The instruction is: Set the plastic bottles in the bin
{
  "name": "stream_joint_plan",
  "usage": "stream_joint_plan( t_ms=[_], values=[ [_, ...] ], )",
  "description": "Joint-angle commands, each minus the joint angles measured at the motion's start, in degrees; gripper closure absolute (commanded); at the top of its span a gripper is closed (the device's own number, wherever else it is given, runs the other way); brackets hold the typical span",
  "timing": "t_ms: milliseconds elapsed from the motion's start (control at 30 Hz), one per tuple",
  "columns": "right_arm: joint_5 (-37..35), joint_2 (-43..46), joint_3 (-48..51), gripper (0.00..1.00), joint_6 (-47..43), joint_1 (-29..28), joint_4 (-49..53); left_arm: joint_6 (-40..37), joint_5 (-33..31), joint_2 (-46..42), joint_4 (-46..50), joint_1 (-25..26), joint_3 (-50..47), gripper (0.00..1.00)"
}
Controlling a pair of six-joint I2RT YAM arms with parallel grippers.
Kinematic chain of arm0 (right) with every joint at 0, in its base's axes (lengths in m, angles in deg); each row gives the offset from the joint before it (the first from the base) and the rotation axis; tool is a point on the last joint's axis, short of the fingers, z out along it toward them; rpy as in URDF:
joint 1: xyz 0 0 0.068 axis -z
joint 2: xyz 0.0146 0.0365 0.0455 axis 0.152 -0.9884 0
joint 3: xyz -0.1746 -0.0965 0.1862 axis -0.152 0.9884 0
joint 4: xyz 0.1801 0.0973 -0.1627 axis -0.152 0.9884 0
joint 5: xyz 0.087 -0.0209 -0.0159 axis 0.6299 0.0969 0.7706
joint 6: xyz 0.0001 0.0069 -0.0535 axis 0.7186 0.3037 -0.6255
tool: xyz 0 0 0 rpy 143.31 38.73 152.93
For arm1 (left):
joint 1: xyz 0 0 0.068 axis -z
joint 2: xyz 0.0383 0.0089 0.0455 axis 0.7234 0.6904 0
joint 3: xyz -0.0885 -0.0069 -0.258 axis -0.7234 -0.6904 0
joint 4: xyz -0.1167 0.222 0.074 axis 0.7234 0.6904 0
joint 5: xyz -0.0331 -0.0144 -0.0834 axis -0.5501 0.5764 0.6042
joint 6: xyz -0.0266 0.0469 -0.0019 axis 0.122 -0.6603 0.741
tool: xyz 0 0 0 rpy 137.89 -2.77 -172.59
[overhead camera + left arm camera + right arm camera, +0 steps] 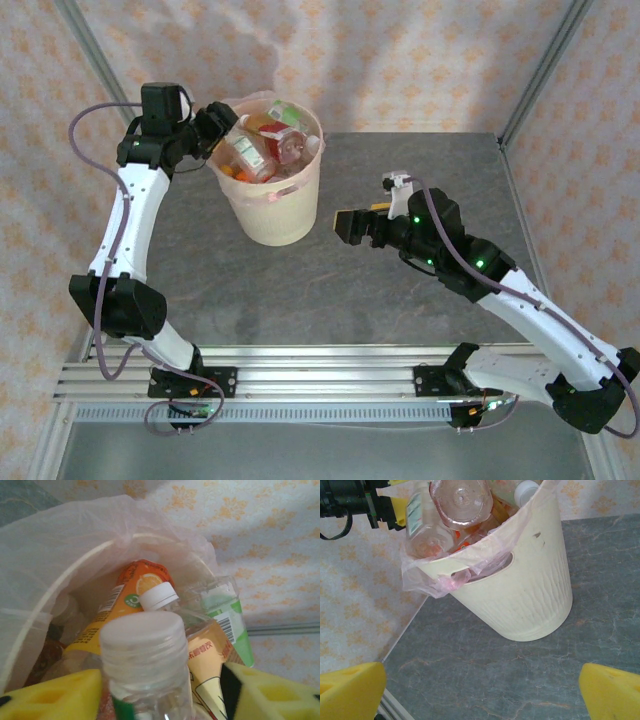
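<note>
Left fingers (50, 700) letting go of clear bottle (145, 660) into bin (275, 215), right fingers (350, 690) spread

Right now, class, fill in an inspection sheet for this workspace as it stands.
Surface: grey table, bin standing on it.
Job's things: bin upright, pink-lined, heaped with plastic bottles.
Clutter: nothing seen.
Claws: left claw at the bin's rim, clear bottle between its fingers, grip opening; right claw open, empty, beside the bin.
Cables: purple cables along both arms.
Surroundings: patterned walls, metal frame.
</note>
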Motion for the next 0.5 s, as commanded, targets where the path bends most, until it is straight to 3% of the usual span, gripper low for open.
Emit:
stream_joint_plan(
  t_ms=[0,467],
  values=[
    [-0.9,0.5,-0.2,0.01,0.2,-0.3,-0.4,-1.6,-3.2,1.1,3.0,-0.6,2.0,0.28],
    [-2.7,-0.4,-2.0,0.01,0.0,-0.3,1.7,-5.4,-10.9,-1.7,7.8,-0.6,5.2,0.18]
  ],
)
